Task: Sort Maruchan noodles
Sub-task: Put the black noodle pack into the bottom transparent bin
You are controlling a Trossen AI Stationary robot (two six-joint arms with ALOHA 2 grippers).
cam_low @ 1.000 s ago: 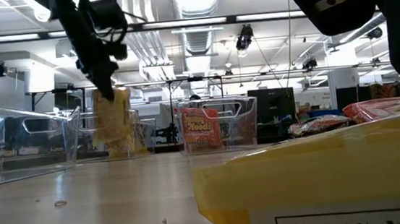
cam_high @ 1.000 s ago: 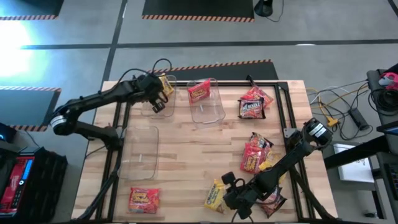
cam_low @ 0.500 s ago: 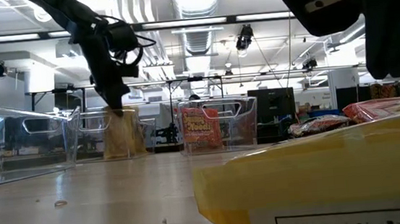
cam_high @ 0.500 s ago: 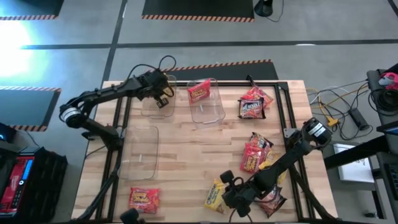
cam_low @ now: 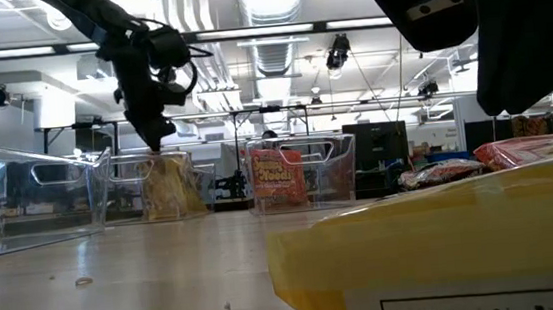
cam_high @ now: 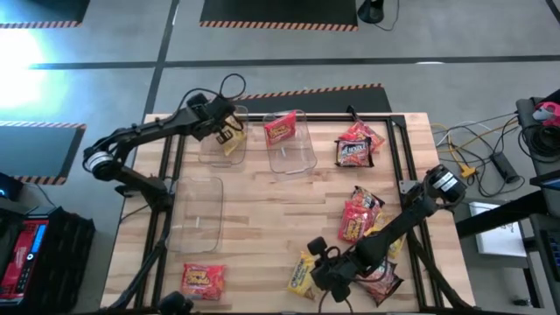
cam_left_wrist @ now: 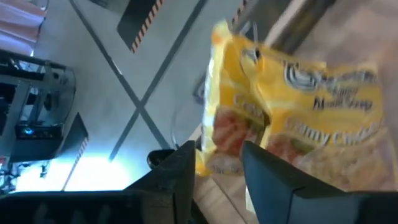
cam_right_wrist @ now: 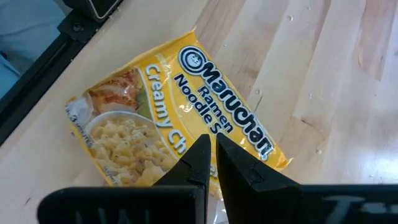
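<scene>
the right gripper (cam_right_wrist: 212, 158), fingers pressed together and empty, hovers right over a yellow packet (cam_right_wrist: 168, 112) at the desk's (cam_high: 262, 210) near edge, the packet's long axis lying diagonal. the left gripper (cam_high: 226, 136), fingers spread, sits over another yellow packet (cam_high: 233, 143) in the far-left bin (cam_high: 210, 149).

From table centre: my left gripper (cam_high: 222, 133) sits at 11 o'clock over the far-left bin (cam_high: 213, 149), two packets (cam_high: 234, 141) inside. Next bin (cam_high: 296, 150) at 12 holds another packet (cam_high: 280, 129). My right gripper (cam_high: 320, 267) at 5, beside a packet (cam_high: 302, 274).
</scene>
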